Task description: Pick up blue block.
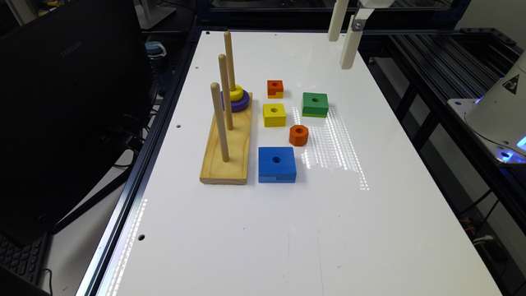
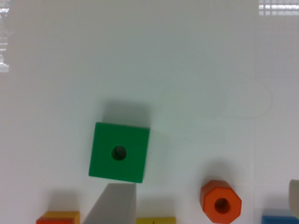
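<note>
Five loose blocks on the white table [image 1: 370, 213]: one blue block [image 1: 277, 163], one green block [image 1: 315, 103], one yellow square block [image 1: 274, 114], one orange hexagonal block [image 1: 298, 135], one small orange-over-yellow notched block [image 1: 275, 88]. One wooden base [image 1: 234, 152] with three upright pegs [image 1: 220, 121]. Two rings, both on the farthest peg: purple ring [image 1: 240, 103] below, yellow ring [image 1: 236, 93] on top. Nothing on the other two pegs.

Lies flat on the table, the blue block, just beside the near end of the wooden base on the exterior view's right, notched side facing the camera, centre hole up. Sits near the orange hexagon, apart from it, untouched.

Hangs high over the far end of the table, the claw [image 1: 340, 53], well apart from the blue block and above the green one. Released: two pale fingers [image 2: 114, 207] spread wide in the wrist view, nothing between them.

In the exterior view: the peg base, the rings, a dark monitor [image 1: 61, 102] beside the table. In the wrist view, straight down: the green block [image 2: 119, 152] whole, the orange hexagon [image 2: 221, 201], and slivers of the yellow square [image 2: 156, 220], the notched block [image 2: 58, 217] and the blue block [image 2: 279, 219], cut by the frame edge.
</note>
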